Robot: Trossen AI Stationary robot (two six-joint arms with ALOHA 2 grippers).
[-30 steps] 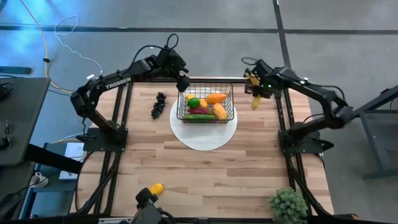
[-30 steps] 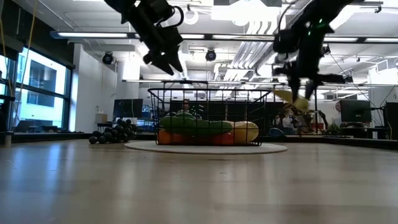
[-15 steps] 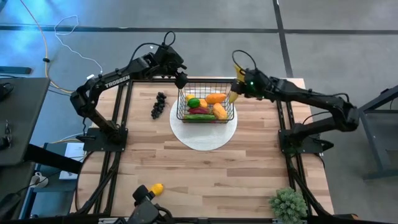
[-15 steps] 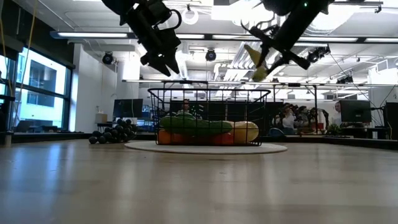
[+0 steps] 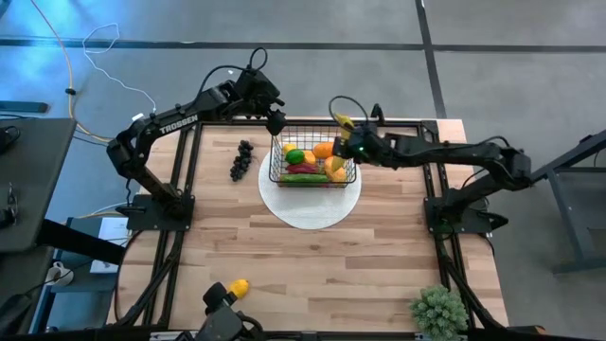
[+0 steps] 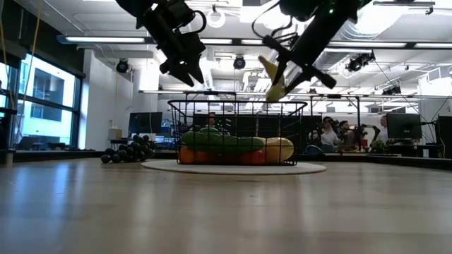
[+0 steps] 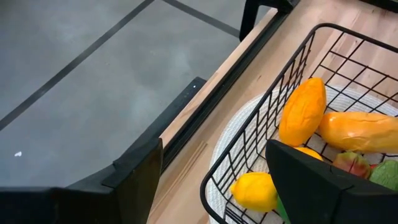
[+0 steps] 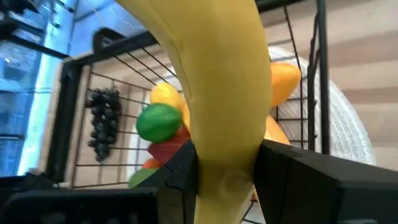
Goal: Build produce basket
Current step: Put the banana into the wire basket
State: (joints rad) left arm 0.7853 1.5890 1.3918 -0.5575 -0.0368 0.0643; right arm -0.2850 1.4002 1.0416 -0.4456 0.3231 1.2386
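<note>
The black wire basket (image 5: 313, 159) stands on a flat white disc (image 5: 310, 201) and holds orange, yellow, green and red produce (image 7: 302, 112). My right gripper (image 5: 348, 138) hovers over the basket's right part, shut on a yellow banana (image 8: 217, 81). The banana's lower tip (image 6: 272, 93) hangs just above the basket rim (image 6: 236, 104). Above the basket's far left corner my left gripper (image 5: 275, 121) stands open and holds nothing. Dark grapes (image 5: 242, 159) lie on the table left of the basket. My right gripper pinches the banana between its two fingers (image 8: 292, 168), on the banana's two sides near one end (image 8: 224, 167). The fingers slant down from the table's right side. The banana reaches on past the fingertips, tilted, lifted clear above the basket.
A yellow piece (image 5: 240, 286) lies at the table's near edge beside a dark device. A bushy green plant (image 5: 438, 311) stands at the near right corner. Bare wood lies between the disc and the near edge. People and desks show in the room behind.
My right gripper has swung from beyond the basket's right side toward the table's left, turning as it went. It now hangs over the basket's right part. The banana has travelled with it, clear of the table throughout.
</note>
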